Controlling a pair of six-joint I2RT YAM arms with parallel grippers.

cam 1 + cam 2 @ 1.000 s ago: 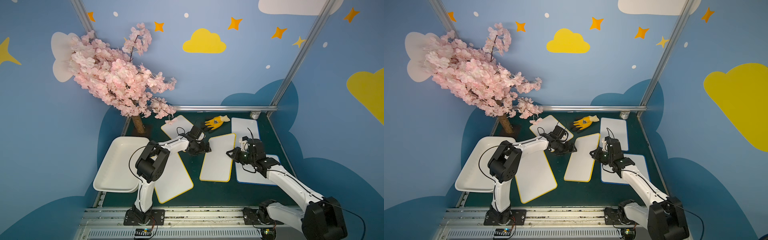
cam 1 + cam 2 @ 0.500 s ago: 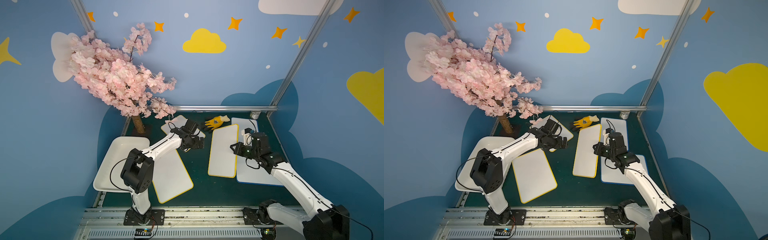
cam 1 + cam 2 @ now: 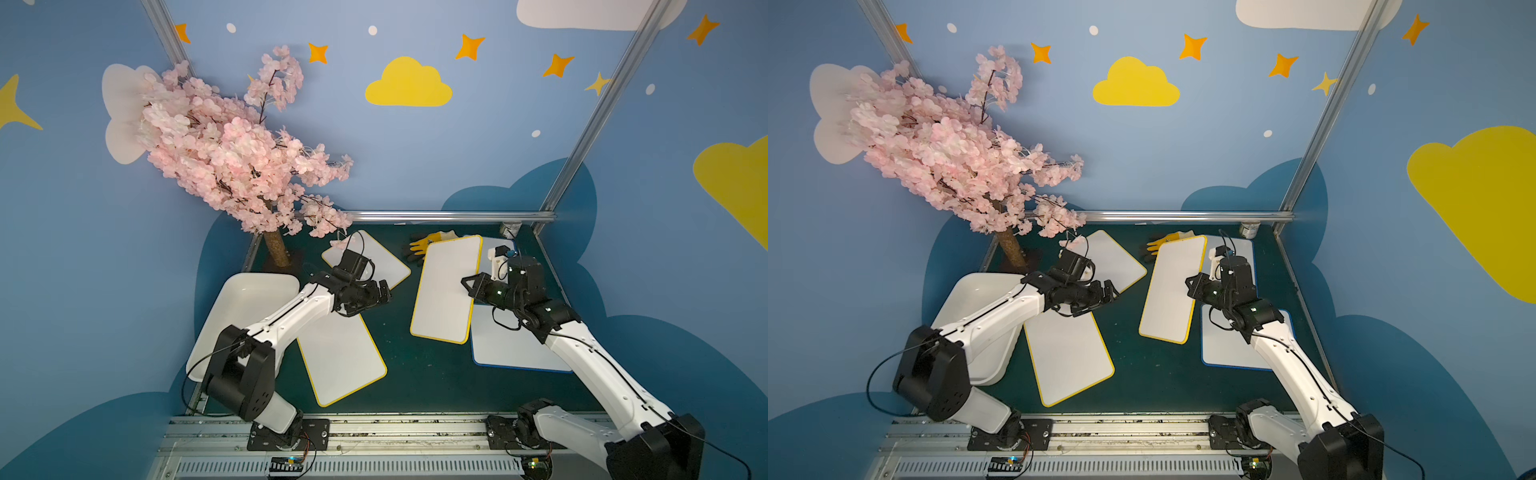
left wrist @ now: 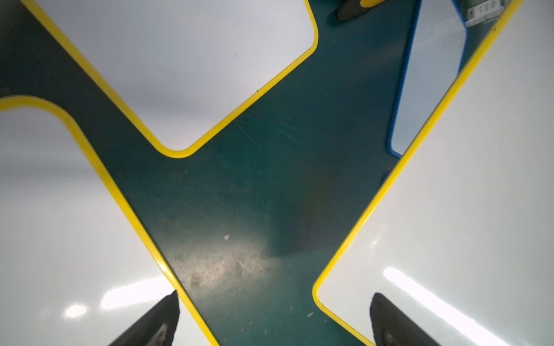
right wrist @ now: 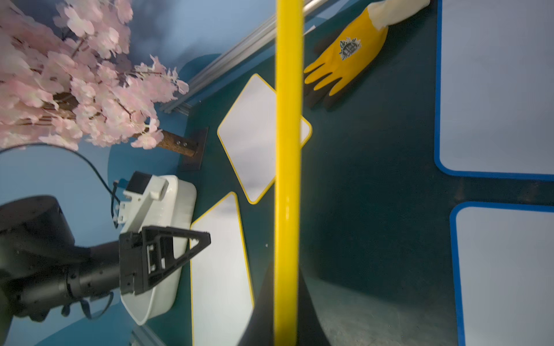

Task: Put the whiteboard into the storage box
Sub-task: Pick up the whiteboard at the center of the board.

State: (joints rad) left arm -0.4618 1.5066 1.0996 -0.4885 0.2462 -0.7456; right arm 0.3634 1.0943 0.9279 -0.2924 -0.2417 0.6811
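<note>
Right claw (image 3: 468, 286) pinches the whiteboard (image 3: 444, 291) by its rim, likely for carrying to the storage box (image 3: 249, 299), lower left; left claw (image 4: 274, 302) gapes wide, empty.

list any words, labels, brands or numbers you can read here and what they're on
No text here can be read.
Emblem on the yellow glove: a crest-like print, no letters legible.
Label on the small can by the back rail: too small to read.
Whiteboards: blank, no writing.
</note>
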